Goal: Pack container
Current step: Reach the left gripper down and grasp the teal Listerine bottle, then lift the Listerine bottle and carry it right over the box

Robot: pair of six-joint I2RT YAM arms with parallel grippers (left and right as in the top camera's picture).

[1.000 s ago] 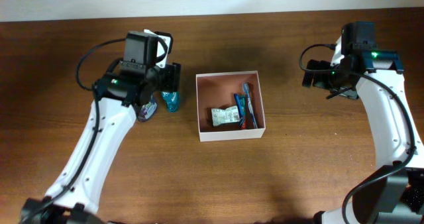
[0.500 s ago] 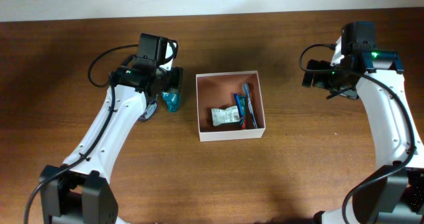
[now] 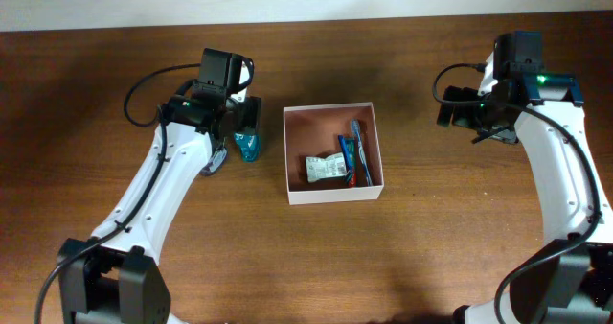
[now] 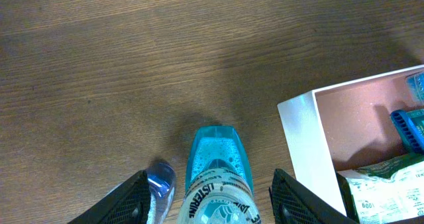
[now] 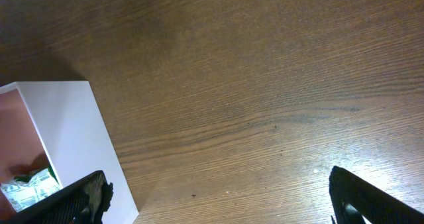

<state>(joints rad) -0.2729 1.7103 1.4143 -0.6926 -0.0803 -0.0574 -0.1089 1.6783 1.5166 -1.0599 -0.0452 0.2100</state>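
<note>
Teal bottle [image 4: 217, 159] — left gripper [image 4: 213, 196] astride, container [image 4: 303, 139] beside

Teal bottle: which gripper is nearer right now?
Left. The left gripper is open, its fingers flanking the teal bottle, just left of the container. The right gripper is open over the table beyond the container's opposite side.

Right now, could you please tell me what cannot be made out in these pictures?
- Teal bottle: its near end is cut off by the left wrist view's bottom edge.
- Bluish bottle beside it: mostly cut off there; overhead, the left arm partly covers it.
- Packet in the container: print too small overhead.
- Right fingers: only tips show, at the right wrist view's bottom corners.
</note>
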